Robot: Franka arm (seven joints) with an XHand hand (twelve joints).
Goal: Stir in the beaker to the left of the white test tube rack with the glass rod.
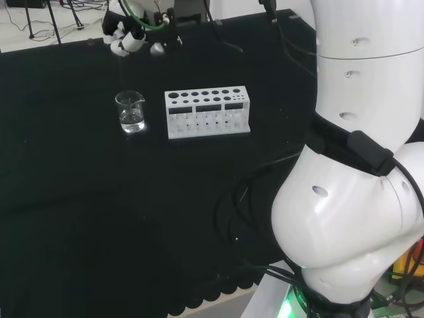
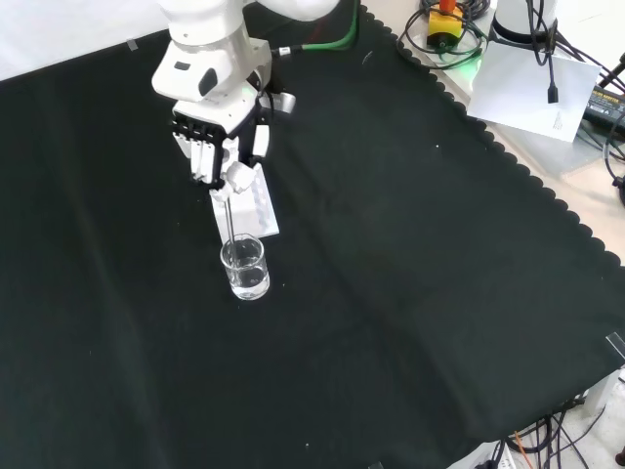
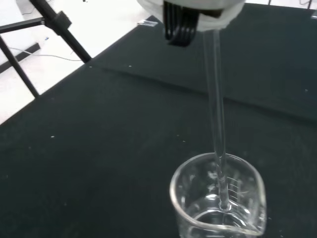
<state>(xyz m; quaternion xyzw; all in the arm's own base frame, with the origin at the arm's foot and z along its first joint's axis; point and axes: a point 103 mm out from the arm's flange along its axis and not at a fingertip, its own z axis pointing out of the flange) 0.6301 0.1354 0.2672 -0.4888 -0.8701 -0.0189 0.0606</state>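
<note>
A black cloth covers the tabletop [image 1: 66,218], with pale floor and cables beyond its far edge in the head view. On it stands 1 clear glass beaker [image 1: 130,111], with a little clear liquid at the bottom; in the head view it sits just to the left of the white test tube rack [image 1: 207,112], apart from it. A thin glass rod [image 3: 216,119] reaches straight down into the beaker, its lower tip at the liquid, seen close in the wrist view. In the front view the rod [image 2: 230,217] runs up from the beaker [image 2: 244,268] into the hand [image 2: 223,137], which hangs above it with fingers and thumb curled around the rod's upper end. The rack [image 2: 249,207] lies just behind the beaker there, partly covered by the hand. In the head view the hand [image 1: 129,40] shows near the cloth's far edge.
</note>
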